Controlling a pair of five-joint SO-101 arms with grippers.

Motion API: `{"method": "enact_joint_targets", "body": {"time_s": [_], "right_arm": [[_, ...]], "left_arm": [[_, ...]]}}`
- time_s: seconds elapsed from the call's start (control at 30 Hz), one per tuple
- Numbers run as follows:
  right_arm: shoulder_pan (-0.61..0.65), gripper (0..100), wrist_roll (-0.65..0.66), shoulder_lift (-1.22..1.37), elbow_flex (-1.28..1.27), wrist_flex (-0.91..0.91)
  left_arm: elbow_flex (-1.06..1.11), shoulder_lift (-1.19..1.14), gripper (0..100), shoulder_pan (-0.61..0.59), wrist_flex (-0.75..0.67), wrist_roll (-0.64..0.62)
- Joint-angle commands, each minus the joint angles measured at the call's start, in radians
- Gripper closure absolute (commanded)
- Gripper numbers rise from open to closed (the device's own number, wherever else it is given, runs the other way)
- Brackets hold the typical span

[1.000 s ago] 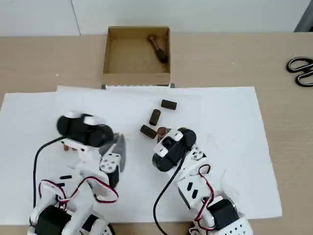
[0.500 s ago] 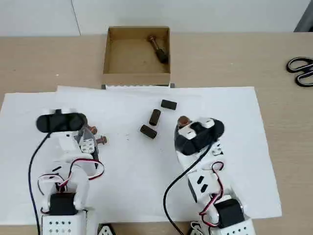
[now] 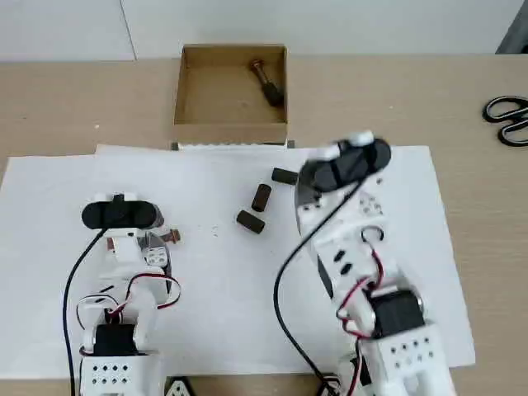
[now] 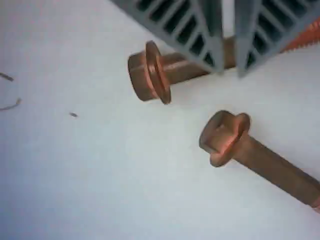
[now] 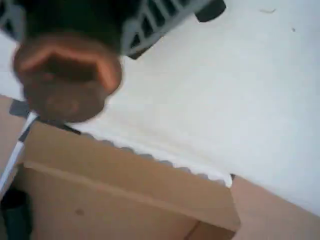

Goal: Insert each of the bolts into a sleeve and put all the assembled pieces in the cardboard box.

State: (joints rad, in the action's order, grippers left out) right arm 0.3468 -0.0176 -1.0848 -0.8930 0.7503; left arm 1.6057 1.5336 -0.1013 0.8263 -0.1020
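Copper flanged bolt (image 5: 67, 75): pinched firm in right gripper (image 3: 307, 191), head-on to the wrist cam. Sleeve on it or not – can't tell, just a dark blur behind the head. Hangs by the far edge of the white paper sheet (image 3: 223, 280) now, just short of the front wall of the open brown cardboard box (image 3: 231, 130). 1 s back, was low mid-sheet right by the short dark cylindrical sleeves (image 3: 261, 196). Reads as a carry toward the box, imo. Same three sleeves on the paper as before tho, so prob worth checking for a bare bolt before any drop.

Left gripper (image 4: 229, 67): swung from angled inward to straight ahead. Fingers drawn nearly together w/ just a slit, over the shank of one loose copper bolt (image 4: 150, 72), not round it afaict. Second loose bolt (image 4: 225, 137) just beside, not touching.

Room: box's front wall to clear first. Inside, one assembled bolt-and-sleeve piece (image 3: 266, 81) toward the right back, left half free. Sleeves near, just left of the right arm – easy to clip on a swing back. Black-handled scissors (image 3: 507, 120) well apart at the far right, no issue.
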Motion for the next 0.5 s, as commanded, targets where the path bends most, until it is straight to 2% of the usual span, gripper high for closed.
{"method": "enact_joint_targets", "body": {"time_s": [0.0,0.47], "right_arm": [[-0.008,99.6,-0.017,0.213,0.23,-0.002],[-0.008,99.6,-0.011,1.056,1.076,-0.002]], "left_arm": [[-0.004,0.011,99,-0.003,-0.025,0.006],[-0.004,0.011,99,-0.002,-0.025,0.006]]}}
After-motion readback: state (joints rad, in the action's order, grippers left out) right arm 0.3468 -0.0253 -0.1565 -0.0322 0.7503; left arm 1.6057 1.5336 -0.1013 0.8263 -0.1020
